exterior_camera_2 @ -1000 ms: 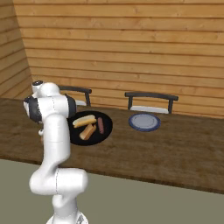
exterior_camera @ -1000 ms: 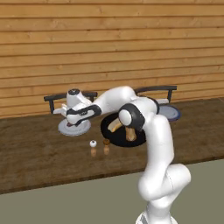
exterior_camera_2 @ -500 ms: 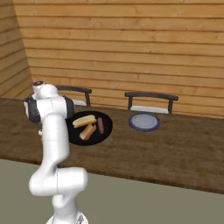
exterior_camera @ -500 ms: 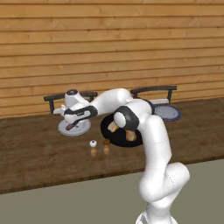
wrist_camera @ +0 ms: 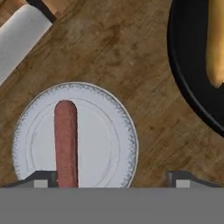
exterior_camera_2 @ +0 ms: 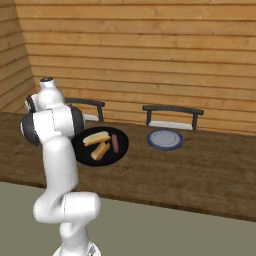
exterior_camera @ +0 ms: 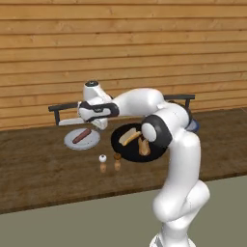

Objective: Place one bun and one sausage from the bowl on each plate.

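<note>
Tool (exterior_camera: 100, 124) above dark wooden counter (exterior_camera: 43, 164), plank wall (exterior_camera: 120, 43) behind.

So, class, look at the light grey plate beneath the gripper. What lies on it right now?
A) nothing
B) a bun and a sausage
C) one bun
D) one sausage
D: the hand view shows a single reddish-brown sausage lying on the plate with no bun beside it, while both buns remain in the black bowl.

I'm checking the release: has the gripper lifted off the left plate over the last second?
Yes. The gripper has risen and drawn back toward the bowl, leaving the sausage on the plate.
</note>
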Robot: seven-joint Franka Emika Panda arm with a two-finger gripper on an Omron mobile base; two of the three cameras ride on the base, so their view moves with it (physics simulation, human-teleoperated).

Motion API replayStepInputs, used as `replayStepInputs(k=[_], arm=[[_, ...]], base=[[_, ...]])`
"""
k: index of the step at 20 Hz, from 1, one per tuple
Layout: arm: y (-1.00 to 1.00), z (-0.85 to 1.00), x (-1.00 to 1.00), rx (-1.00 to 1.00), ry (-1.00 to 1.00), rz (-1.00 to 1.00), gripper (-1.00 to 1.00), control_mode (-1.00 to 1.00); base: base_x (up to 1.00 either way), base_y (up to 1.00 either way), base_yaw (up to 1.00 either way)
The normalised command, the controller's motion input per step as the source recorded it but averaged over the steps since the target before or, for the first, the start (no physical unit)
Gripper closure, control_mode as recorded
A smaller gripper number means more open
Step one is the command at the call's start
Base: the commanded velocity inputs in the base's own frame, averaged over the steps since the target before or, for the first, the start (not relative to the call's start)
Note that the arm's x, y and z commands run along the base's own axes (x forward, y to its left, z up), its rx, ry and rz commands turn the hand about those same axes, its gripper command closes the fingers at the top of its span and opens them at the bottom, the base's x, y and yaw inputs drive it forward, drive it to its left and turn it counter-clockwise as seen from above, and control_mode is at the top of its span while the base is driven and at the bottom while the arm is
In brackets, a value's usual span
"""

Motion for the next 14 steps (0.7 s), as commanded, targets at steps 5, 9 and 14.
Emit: replayStepInputs(k=[5, 9, 14], arm=[[-1.00, 0.13, -0.42, 0.03, 0.11, -0.03, -1.00, -1.00], [-1.00, 0.00, -0.19, 0.00, 0.19, -0.05, -1.00, -1.00], [-1.00, -0.08, -0.04, 0.00, 0.22, -0.03, -1.00, -1.00]], base=[[0.00, 0.00, 0.00], [0.00, 0.00, 0.00], [0.00, 0.00, 0.00]])
